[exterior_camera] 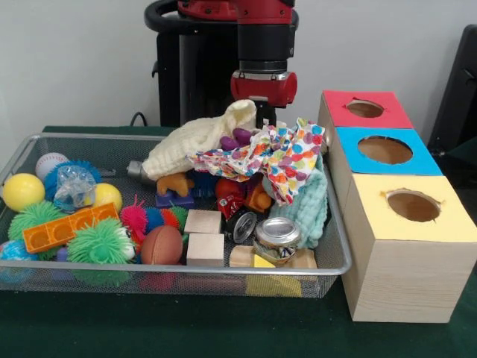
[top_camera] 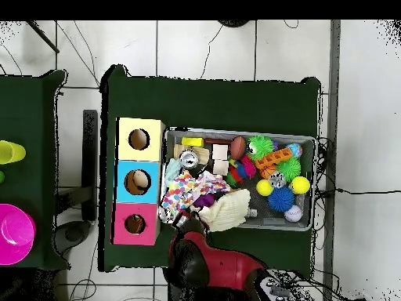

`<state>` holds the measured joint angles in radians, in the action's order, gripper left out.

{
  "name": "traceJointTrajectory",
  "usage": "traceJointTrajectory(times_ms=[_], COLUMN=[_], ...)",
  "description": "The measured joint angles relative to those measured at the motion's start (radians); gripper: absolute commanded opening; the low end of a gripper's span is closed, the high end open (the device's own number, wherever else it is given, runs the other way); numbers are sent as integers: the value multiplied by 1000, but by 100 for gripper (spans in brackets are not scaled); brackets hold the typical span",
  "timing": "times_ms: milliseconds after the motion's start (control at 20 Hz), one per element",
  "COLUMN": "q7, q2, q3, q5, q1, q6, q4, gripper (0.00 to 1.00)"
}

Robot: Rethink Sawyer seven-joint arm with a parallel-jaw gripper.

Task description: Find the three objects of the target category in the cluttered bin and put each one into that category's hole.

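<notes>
The wire-mesh bin [exterior_camera: 179,270] lies on the green table, full of toys and cloths; it also shows in the overhead view [top_camera: 314,180]. An orange-tan toy figure [exterior_camera: 175,183] stands on a purple block near the bin's middle. Another orange thing [exterior_camera: 258,198] peeks from under a dotted cloth [exterior_camera: 268,156]; I cannot tell what it is. The duck and the tiger are hidden. My gripper [exterior_camera: 262,118] hangs at the bin's far edge, behind the cloths, near the red-topped box [exterior_camera: 335,112]. Its tip is covered. In the overhead view my gripper [top_camera: 190,225] sits beside the cream cloth [top_camera: 229,210].
Three wooden boxes stand next to the bin, each with a hole: red-topped, blue-topped [exterior_camera: 350,156] and yellow-topped [exterior_camera: 373,216]. The bin also holds a mint cloth [exterior_camera: 309,205], a crushed can [exterior_camera: 277,235], wooden blocks [exterior_camera: 203,221], spiky balls [exterior_camera: 100,242] and yellow balls [exterior_camera: 22,192].
</notes>
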<state>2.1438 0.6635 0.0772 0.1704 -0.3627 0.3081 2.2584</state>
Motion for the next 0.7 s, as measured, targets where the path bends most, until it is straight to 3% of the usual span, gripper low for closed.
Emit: traceJointTrajectory(times_ms=[50, 350, 700], q7=[0, 0, 0], q2=[0, 27, 158], q3=[-2, -2, 59], q5=[0, 15, 30], q1=[2, 2, -54], q6=[2, -31, -244], q4=[0, 1, 7], gripper=[100, 100, 100])
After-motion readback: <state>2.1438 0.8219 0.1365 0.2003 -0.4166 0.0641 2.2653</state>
